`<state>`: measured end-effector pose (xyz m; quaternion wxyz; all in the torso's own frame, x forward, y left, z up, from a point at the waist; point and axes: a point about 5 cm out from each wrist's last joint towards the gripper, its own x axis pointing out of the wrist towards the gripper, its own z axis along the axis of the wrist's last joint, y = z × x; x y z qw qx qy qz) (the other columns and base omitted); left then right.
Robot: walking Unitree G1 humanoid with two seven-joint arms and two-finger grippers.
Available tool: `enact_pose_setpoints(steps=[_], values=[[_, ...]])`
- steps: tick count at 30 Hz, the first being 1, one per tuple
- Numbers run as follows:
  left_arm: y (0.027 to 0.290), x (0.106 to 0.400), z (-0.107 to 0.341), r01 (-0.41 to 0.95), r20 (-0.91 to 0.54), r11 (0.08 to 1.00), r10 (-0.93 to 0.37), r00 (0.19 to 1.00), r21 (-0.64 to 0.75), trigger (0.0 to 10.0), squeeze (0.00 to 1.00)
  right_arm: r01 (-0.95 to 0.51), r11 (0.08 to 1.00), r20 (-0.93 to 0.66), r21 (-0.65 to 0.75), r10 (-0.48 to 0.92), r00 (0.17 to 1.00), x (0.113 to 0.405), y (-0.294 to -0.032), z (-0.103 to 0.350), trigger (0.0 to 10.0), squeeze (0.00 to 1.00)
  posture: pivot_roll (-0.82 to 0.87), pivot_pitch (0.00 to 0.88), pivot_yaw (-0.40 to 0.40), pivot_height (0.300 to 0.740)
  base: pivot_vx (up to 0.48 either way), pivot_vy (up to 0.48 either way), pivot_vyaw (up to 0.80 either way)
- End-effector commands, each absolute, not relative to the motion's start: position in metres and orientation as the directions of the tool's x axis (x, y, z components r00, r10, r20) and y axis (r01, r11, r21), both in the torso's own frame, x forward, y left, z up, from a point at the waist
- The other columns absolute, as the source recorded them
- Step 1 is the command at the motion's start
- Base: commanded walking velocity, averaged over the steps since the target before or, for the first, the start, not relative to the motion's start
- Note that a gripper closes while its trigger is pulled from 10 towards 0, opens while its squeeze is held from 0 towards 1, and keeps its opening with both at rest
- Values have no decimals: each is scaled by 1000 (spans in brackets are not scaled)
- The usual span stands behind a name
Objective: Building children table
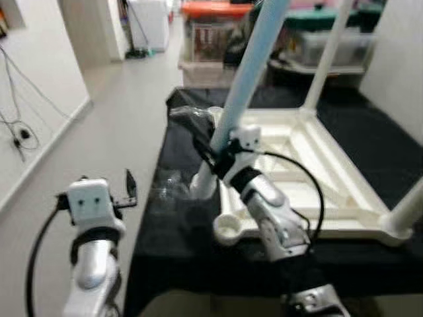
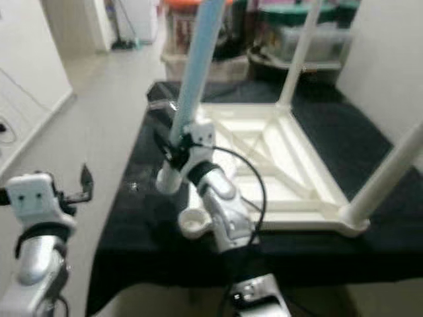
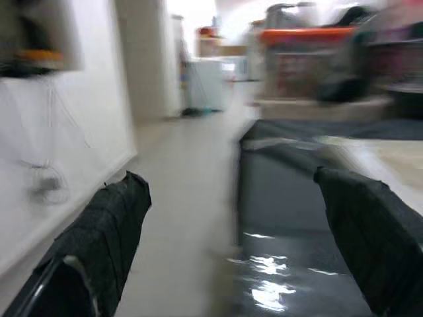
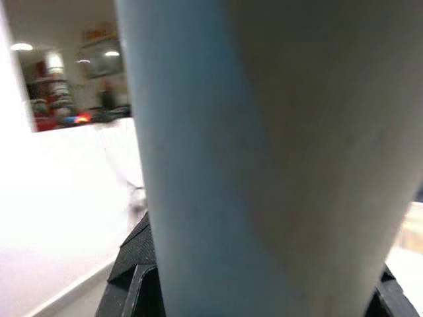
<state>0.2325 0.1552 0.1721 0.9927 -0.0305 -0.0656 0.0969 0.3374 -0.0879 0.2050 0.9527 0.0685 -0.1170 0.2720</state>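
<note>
A white children's table top (image 1: pixel 310 158) lies upside down on a black cloth (image 1: pixel 192 264). One white leg (image 1: pixel 327 56) stands at its far corner and another (image 1: pixel 410 211) at the near right corner. The near left socket (image 1: pixel 228 228) holds nothing. My right gripper (image 1: pixel 218 150) is shut on a light blue leg (image 1: pixel 251 66), which leans slightly with its foot in the air, clear of the left corner socket (image 1: pixel 203 185). The right wrist view has that blue leg (image 4: pixel 264 165) close up between the fingers. My left gripper (image 1: pixel 129 188) hovers open over the floor, left of the cloth edge, its fingers (image 3: pixel 112 224) spread wide.
Clear plastic wrap (image 1: pixel 168 179) lies on the cloth by the left socket. Storage bins (image 1: pixel 211 36) with an orange lid stand behind the table. The pale floor (image 1: pixel 112 132) runs along the left, with cables (image 1: pixel 20 135) on the wall.
</note>
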Motion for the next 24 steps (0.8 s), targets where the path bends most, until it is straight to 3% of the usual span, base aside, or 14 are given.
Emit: enact_pose_setpoints(steps=[1,7,17,19,24], values=[[161,231,168,-214,103,975,219,970,-55,10000,0,-571,817,301,82,526,796,338,-81,216,10000,0,43,0,-27,740,0,0,0],[159,231,168,-195,97,978,201,975,-73,10000,0,-595,797,312,108,540,781,342,-84,222,10000,0,43,0,-25,740,0,0,0],[131,213,159,109,77,993,-104,992,-54,10000,0,-675,733,300,83,628,718,372,-103,245,10000,0,58,0,-26,740,0,0,0],[111,194,147,302,22,952,-301,953,-59,10000,0,-790,611,203,52,768,607,379,-113,248,10000,0,80,1,-25,740,0,0,0],[92,173,139,451,-18,892,-452,892,-41,10000,0,-874,483,197,52,853,483,378,-135,259,10000,0,92,37,-9,740,0,0,0]])
